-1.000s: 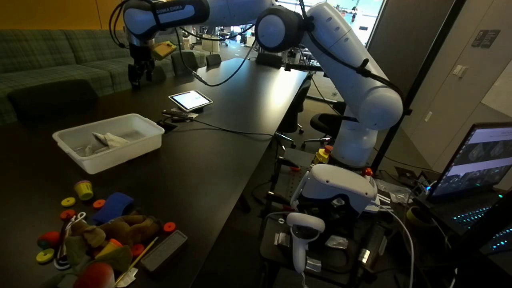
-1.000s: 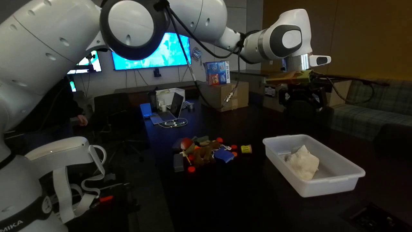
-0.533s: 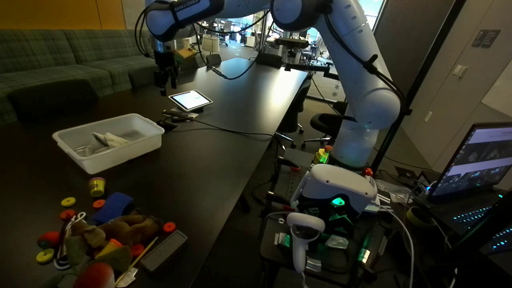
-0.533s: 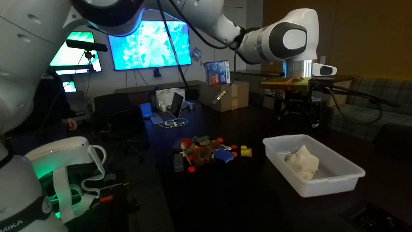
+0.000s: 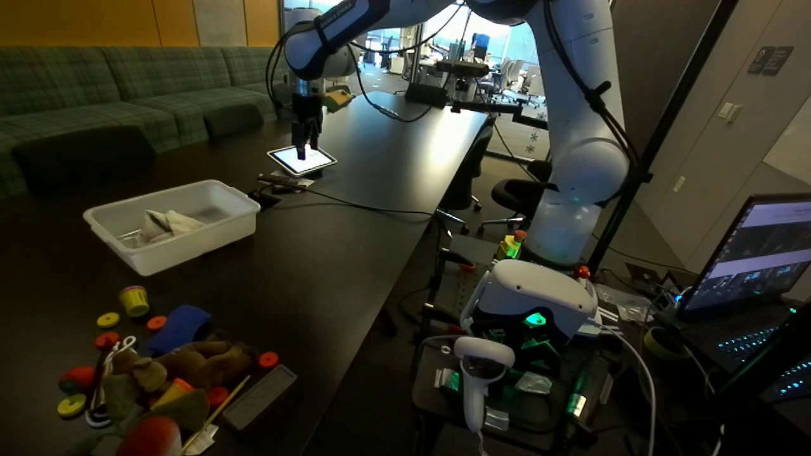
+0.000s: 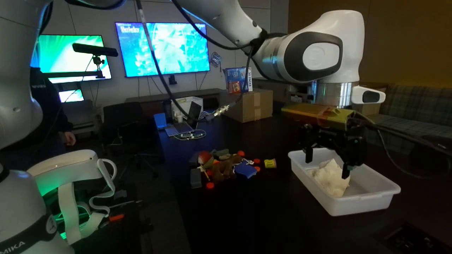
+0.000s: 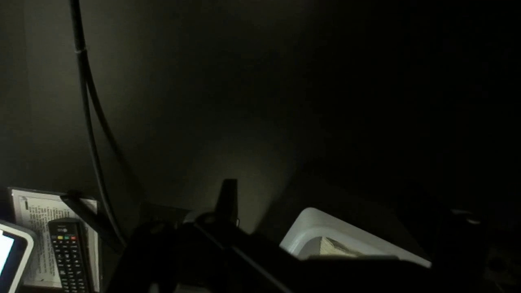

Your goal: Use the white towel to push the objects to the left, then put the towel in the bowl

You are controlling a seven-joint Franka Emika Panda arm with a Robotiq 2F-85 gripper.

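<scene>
The white towel (image 6: 332, 177) lies crumpled inside the bowl, a shallow white bin (image 5: 190, 254) on the dark table. My gripper (image 6: 327, 165) is open with nothing between its fingers. It hangs in the air, overlapping the bowl in an exterior view and the tablet in an exterior view (image 5: 306, 151). In the wrist view a corner of the bowl (image 7: 312, 221) and a bit of towel (image 7: 329, 248) show beyond the dark gripper body. The objects sit heaped beside the bowl: a brown plush (image 5: 212, 362), a blue piece (image 5: 180, 329), red and yellow discs, a dark block (image 5: 261, 398).
A tablet (image 5: 291, 159) stands behind the bowl, with a remote (image 7: 69, 254) and cables (image 7: 91, 134) close by. The yellow tub (image 6: 270, 163) lies between heap and bowl. A laptop (image 6: 190, 118) and a cardboard box (image 6: 252, 106) stand farther along the table.
The arm has swung and come lower; my open gripper now overlaps the tablet in an exterior view. The yellow tub shifted and is back near its earlier spot. The towel stays in the bowl.
</scene>
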